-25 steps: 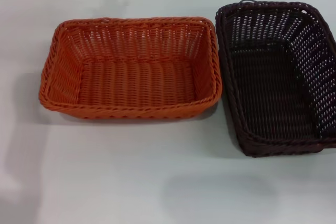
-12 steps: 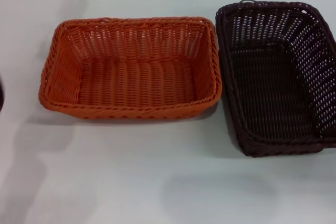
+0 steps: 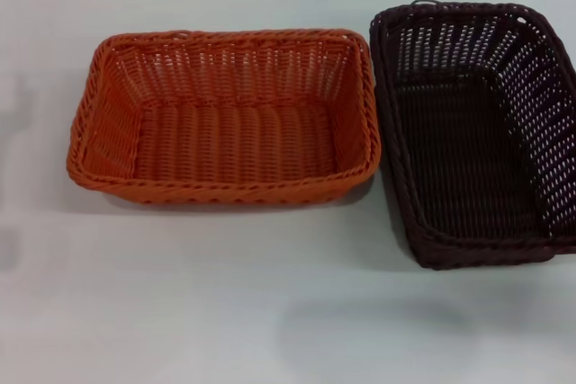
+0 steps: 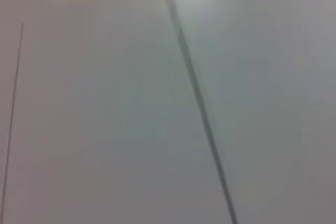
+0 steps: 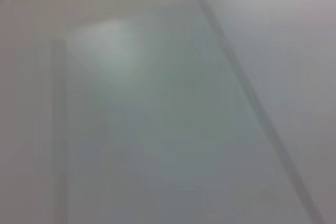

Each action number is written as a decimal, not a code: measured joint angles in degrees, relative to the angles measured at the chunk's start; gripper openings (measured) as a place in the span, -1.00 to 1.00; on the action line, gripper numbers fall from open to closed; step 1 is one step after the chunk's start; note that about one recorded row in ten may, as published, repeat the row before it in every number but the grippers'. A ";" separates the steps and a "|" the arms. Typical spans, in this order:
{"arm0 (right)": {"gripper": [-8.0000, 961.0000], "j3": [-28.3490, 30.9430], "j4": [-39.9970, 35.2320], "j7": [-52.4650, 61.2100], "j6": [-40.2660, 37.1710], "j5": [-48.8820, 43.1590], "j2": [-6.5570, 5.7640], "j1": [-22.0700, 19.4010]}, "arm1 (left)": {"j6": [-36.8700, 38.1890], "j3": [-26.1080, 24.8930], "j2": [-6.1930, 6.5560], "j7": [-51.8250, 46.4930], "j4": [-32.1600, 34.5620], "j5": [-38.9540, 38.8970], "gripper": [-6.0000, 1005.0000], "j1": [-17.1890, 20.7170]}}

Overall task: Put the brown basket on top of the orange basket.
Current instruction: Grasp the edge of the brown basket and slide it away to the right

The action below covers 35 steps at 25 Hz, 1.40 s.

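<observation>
On table (image 3: pixel 225 294): one orange basket (image 3: pixel 225 119), one brown basket (image 3: pixel 472 132), side by side.

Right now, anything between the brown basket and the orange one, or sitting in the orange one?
Nothing visible. The brown basket sits right beside the orange basket on the table, rims nearly touching, and the orange basket is empty. Neither gripper is in view.

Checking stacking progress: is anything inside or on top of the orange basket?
Nothing: the orange basket shows its bare woven floor and holds nothing. The brown basket stands beside it on the white table, also empty. Neither claw is in view.
</observation>
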 joint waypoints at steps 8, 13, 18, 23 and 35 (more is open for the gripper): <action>0.72 0.17 -7.84 -1.80 4.74 -13.54 -1.17 2.23 | -2.37 -3.44 -0.21 -9.85 -22.39 0.05 0.30 -4.68; 0.72 2.11 -25.08 2.59 30.07 -25.20 -5.11 1.43 | -5.00 -3.52 -0.29 -9.70 -23.53 0.09 0.59 -4.52; 0.72 7.48 -47.32 17.44 62.45 -44.78 -7.73 -0.53 | -6.89 -3.65 -0.31 -9.56 -23.71 0.08 0.65 -4.50; 0.72 7.77 -64.72 39.78 87.88 -69.93 -8.78 -0.57 | -9.11 -4.27 -0.31 -9.55 -24.01 0.10 0.65 -4.74; 0.72 4.29 -70.14 41.66 104.52 -66.08 -10.96 4.51 | -11.96 -6.43 -0.10 -9.53 -24.25 0.09 0.65 -4.91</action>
